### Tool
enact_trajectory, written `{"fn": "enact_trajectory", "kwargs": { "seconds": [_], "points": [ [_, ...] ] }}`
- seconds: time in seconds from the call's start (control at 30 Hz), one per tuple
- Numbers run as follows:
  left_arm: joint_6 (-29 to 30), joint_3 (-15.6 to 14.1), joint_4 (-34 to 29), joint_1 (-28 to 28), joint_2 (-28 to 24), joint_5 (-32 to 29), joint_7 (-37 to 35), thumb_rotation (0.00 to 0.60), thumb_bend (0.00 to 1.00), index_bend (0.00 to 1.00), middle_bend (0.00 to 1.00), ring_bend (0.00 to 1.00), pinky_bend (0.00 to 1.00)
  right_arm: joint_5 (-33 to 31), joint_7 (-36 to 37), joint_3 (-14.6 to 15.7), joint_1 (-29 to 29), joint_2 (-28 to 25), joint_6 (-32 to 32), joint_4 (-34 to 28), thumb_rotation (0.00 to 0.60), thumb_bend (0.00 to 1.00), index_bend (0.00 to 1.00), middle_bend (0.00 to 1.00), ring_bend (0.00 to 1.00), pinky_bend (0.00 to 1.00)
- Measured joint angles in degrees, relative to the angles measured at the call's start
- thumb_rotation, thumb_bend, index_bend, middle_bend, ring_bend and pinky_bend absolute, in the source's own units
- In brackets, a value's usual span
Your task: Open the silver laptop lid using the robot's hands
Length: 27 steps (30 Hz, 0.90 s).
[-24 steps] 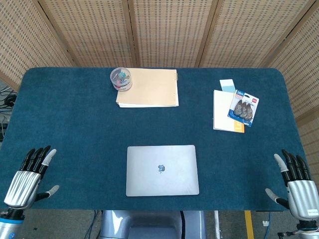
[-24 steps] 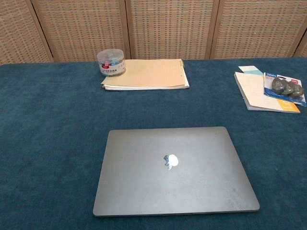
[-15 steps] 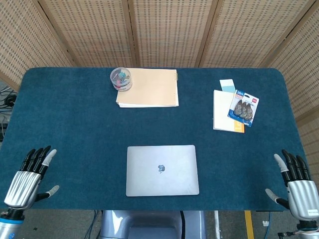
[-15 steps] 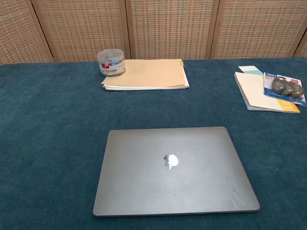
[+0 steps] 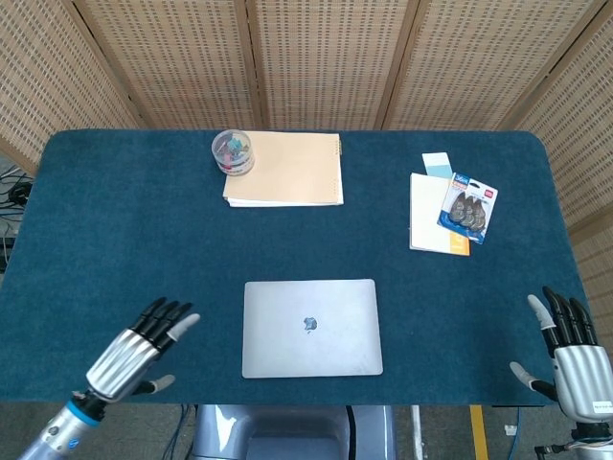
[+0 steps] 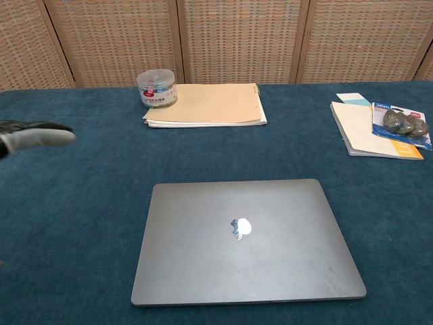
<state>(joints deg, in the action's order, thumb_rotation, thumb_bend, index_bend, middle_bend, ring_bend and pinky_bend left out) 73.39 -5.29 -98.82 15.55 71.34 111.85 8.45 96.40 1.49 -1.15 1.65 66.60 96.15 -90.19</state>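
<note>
The silver laptop (image 5: 311, 328) (image 6: 245, 240) lies flat with its lid down at the near middle of the blue table. My left hand (image 5: 141, 348) hovers over the cloth a short way left of the laptop, fingers apart and holding nothing; in the chest view only its fingertips (image 6: 37, 135) enter from the left edge. My right hand (image 5: 570, 354) stays at the near right corner of the table, far from the laptop, fingers spread and empty. It does not show in the chest view.
A tan notebook (image 5: 286, 169) (image 6: 206, 105) and a clear tub of clips (image 5: 233, 151) (image 6: 157, 88) sit at the back. A white booklet (image 5: 428, 224) with a blue blister pack (image 5: 469, 207) (image 6: 401, 124) lies at the back right. Wicker screens stand behind the table.
My left hand has moved right and inward from the near left corner toward the laptop, now entering the chest view. The right hand and the laptop have not moved.
</note>
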Motion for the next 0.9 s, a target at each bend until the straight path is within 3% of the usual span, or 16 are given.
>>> {"fn": "enact_trajectory", "kwargs": {
  "seconds": [0.17, 0.43, 0.67, 0.9],
  "points": [
    [-7.92, 0.66, 2.00, 6.88, 7.36, 4.03, -0.85, 0.600, 0.11, 0.00, 0.00, 0.00, 0.00, -0.69, 1.20, -0.05, -0.23, -0.18, -0.77, 0.25, 0.600, 0.00, 0.00, 0.00, 0.00, 0.00],
    [-18.63, 3.71, 5.17, 13.01, 17.78, 0.82, 4.41, 0.600, 0.22, 0.00, 0.00, 0.00, 0.00, -1.36, 3.08, -0.24, -0.53, -0.61, -1.33, 0.45, 0.600, 0.00, 0.00, 0.00, 0.00, 0.00],
    [-22.46, 5.47, 8.11, 16.05, 22.82, -2.04, 10.58, 0.600, 0.29, 0.00, 0.00, 0.00, 0.00, -1.72, 4.40, -0.30, -0.69, -0.95, -1.65, 0.59, 0.600, 0.00, 0.00, 0.00, 0.00, 0.00],
    [-22.63, 5.56, 12.69, 18.84, 27.18, -2.29, 11.48, 0.600, 0.29, 0.00, 0.00, 0.00, 0.00, -2.08, 5.09, -0.36, -0.85, -1.08, -2.00, 0.70, 0.600, 0.00, 0.00, 0.00, 0.00, 0.00]
  ]
}}
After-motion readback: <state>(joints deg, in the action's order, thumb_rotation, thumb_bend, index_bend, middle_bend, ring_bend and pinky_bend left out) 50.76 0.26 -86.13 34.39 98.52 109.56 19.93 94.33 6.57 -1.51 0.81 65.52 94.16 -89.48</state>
